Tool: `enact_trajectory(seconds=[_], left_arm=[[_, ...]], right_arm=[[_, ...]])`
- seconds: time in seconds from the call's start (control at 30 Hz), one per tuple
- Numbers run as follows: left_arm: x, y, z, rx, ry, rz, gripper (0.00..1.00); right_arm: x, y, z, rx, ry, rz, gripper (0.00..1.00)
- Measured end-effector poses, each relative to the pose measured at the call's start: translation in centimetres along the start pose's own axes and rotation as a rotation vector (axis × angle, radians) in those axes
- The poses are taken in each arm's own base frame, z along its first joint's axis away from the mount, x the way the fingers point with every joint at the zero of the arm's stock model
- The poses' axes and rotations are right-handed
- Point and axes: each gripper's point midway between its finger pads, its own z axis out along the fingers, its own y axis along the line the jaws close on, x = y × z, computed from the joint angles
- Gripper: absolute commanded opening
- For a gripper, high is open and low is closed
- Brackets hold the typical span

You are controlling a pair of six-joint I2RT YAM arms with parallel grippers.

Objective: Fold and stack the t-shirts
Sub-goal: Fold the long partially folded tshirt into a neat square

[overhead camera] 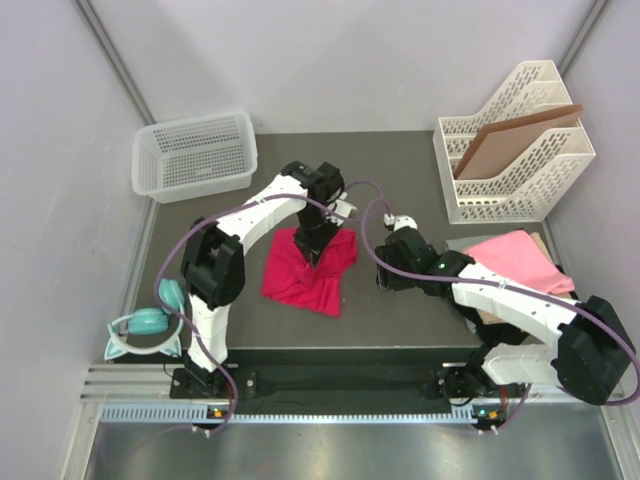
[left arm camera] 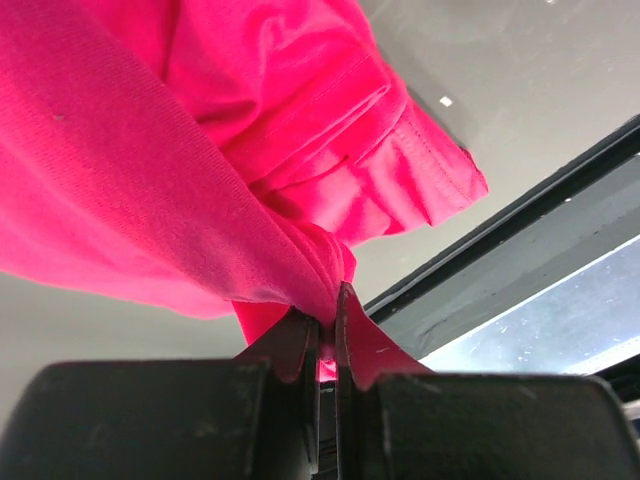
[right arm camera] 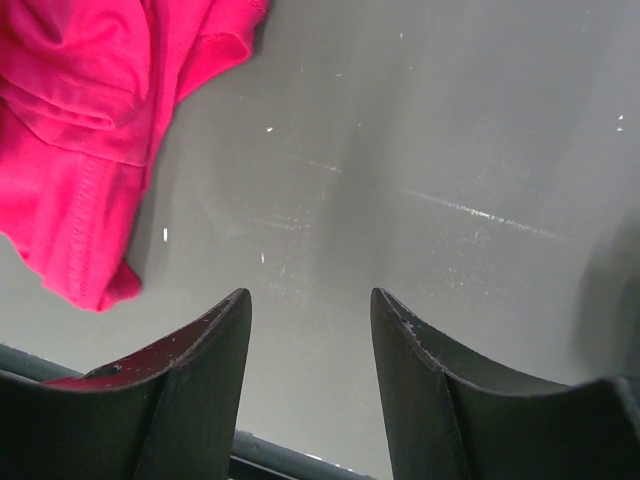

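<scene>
Crimson-pink t-shirt bunched at centre, one fold pinched tight by left gripper; right gripper spread, just right of it; light pink t-shirt at right edge.

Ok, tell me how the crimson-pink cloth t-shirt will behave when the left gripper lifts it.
Probably floppy: the crimson-pink cloth t-shirt bunches into folds where the left gripper pinches it, so it should drape and sag. Likely light, since a small pinch gathers it.
</scene>
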Motion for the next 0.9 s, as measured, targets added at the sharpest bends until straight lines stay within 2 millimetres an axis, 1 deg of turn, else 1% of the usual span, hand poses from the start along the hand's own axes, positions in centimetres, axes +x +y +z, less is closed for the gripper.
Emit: enact_trajectory(seconds=[0.07, 0.1, 0.13, 0.17, 0.2, 0.23, 0.27, 0.3, 0.33, 0.43, 0.53, 0.6, 0.63, 0.7, 0.73, 0.8, 0.83, 0.87, 0.9], left_arm=[[-0.3, -0.5, 0.4, 0.012, 0.007, 0.006, 0.07], [-0.5, -0.8, 0.6, 0.019, 0.011, 0.009, 0.11], [-0.8, -1.1, 0.7, 0.026, 0.010, 0.013, 0.18], [-1.0, -1.3, 0.8, 0.033, 0.009, 0.016, 0.29], [-1.3, -1.6, 0.9, 0.047, 0.007, 0.018, 0.57], [-1.6, -2.0, 1.0, 0.063, 0.003, 0.019, 0.72], [-1.7, -2.3, 0.9, 0.080, -0.001, 0.022, 0.85], [-1.8, -2.6, 0.9, 0.098, -0.005, 0.021, 0.94], [-1.8, -3.0, 0.7, 0.119, -0.004, 0.019, 0.99], [-2.2, -3.6, 0.1, 0.171, -0.025, 0.022, 0.99], [-2.8, -3.3, -1.1, 0.211, -0.074, 0.014, 0.99], [-3.2, -2.2, -2.7, 0.238, -0.131, -0.012, 0.99], [-3.5, -1.2, -3.9, 0.253, -0.174, -0.035, 0.99], [-3.5, 1.9, -6.5, 0.262, -0.271, -0.104, 0.99], [-3.4, 3.4, -7.5, 0.258, -0.315, -0.133, 0.99], [-2.3, 5.5, -8.5, 0.239, -0.360, -0.179, 0.99], [-1.6, 5.7, -8.5, 0.237, -0.362, -0.189, 0.99], [-1.0, 5.5, -8.1, 0.237, -0.356, -0.186, 0.99], [-0.4, 4.6, -7.4, 0.245, -0.333, -0.168, 0.99]], right_arm=[[0.0, 0.0, 0.0, 0.000, 0.000, 0.000, 0.52], [0.0, 0.0, 0.0, 0.000, 0.000, 0.000, 0.52], [0.0, 0.0, 0.0, 0.000, 0.000, 0.001, 0.51], [0.0, 0.0, 0.0, 0.000, 0.000, 0.002, 0.51], [0.0, 0.0, 0.0, 0.000, 0.000, 0.003, 0.52], [0.0, 0.0, 0.0, 0.000, 0.000, 0.006, 0.51], [0.0, 0.0, 0.0, 0.000, 0.001, 0.010, 0.52], [0.0, 0.0, 0.0, 0.000, 0.000, 0.011, 0.52], [0.0, 0.0, 0.0, 0.000, 0.000, 0.011, 0.52], [0.0, 0.1, 0.0, 0.001, 0.000, 0.017, 0.53], [0.0, 0.1, -0.1, -0.001, -0.002, 0.020, 0.53], [-0.1, 0.1, -0.1, -0.004, -0.005, 0.022, 0.54], [-0.1, 0.2, -0.1, -0.007, -0.005, 0.023, 0.54], [-0.1, 0.6, 0.0, -0.025, 0.004, 0.023, 0.54], [-0.2, 0.8, 0.1, -0.031, 0.010, 0.022, 0.54], [-0.8, 1.8, 0.7, -0.049, 0.028, 0.022, 0.56], [-1.5, 2.5, 1.2, -0.065, 0.030, 0.026, 0.57], [-2.1, 3.0, 1.6, -0.080, 0.028, 0.031, 0.59], [-3.0, 3.6, 2.1, -0.119, 0.027, 0.053, 0.60]])
